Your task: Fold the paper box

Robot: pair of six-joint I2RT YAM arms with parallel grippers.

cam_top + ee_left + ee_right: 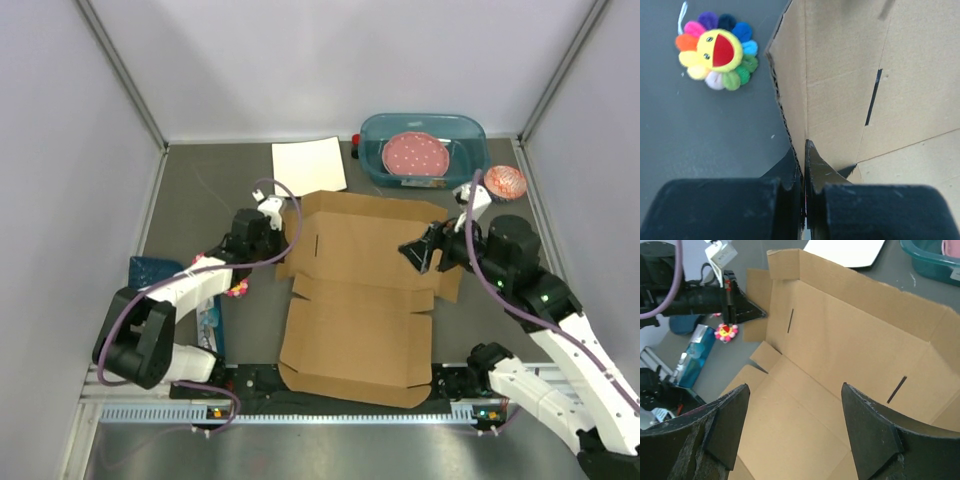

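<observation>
Now | box (355, 300) lying mid-table | left gripper (804, 150) clamping on its left edge | right gripper (795, 405) hanging wide open, empty, over its right side | toy (715, 52) sitting left; sheet (308, 165), tub (420, 120) crowding far edge

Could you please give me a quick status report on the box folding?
Left gripper shut on raised left flap of brown corrugated cardboard box. Right gripper open, over its right side. Rainbow flower plush lies apart, left of box.

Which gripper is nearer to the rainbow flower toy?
Left. The left gripper, shut on a flap of the paper box, is beside the flower toy; the right gripper, open, is across the box.
</observation>
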